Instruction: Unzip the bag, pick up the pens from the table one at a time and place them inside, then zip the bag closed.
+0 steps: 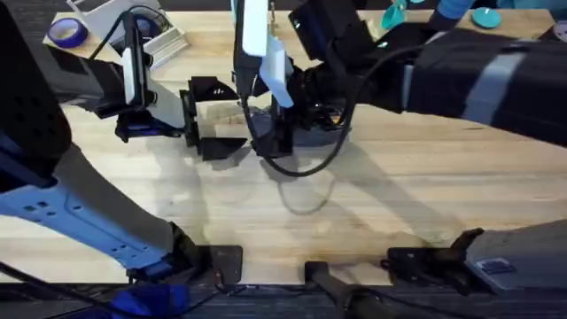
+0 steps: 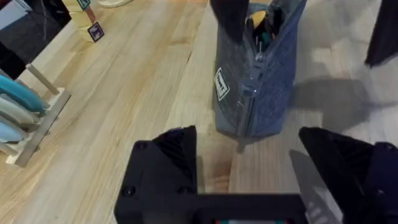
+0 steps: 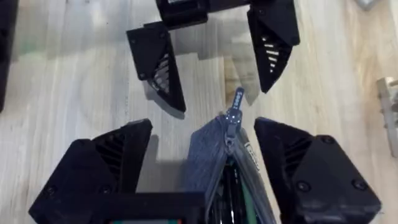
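Fingers of the left gripper (image 2: pixel 245 168) stand spread and empty, just short of the bag (image 2: pixel 255 81), which sits on the tabletop (image 1: pixel 372 195) a little toward 12 o'clock of its middle. Fingers of the right gripper (image 3: pixel 205 165) are also spread, one on each side of the bag's end, gripping nothing. Pens (image 2: pixel 264 31) appear to sit inside already, a green one showing through the partly open mouth. Being soft fabric, the bag will likely sag and slide when tugged. One gripper should pinch the cloth end while the other takes the small metal zipper pull (image 3: pixel 235 115), which looks slippery.
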Tool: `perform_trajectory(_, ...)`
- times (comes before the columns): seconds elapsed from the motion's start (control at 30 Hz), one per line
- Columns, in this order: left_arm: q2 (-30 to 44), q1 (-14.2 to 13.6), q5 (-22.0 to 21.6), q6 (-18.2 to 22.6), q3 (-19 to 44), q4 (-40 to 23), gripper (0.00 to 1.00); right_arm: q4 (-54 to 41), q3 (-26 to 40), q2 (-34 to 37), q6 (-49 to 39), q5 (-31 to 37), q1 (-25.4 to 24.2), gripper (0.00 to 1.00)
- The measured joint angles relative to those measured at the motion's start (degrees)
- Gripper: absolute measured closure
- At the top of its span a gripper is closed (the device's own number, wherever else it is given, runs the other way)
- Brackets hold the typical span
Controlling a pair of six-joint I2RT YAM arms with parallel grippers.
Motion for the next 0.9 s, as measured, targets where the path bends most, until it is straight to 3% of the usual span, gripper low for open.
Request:
perform_trajectory(0.5, 0.0, 0.0, 0.0, 0.0, 0.0, -0.1, 0.008, 6.1, 0.0, 7.2, 4.5, -0.1, 0.0, 0.024)
perform_trajectory(0.9, 0.0, 0.0, 0.0, 0.0, 0.0, -0.1, 0.007, 7.9, 0.0, 7.8, 4.9, 0.7, 0.0, 0.047)
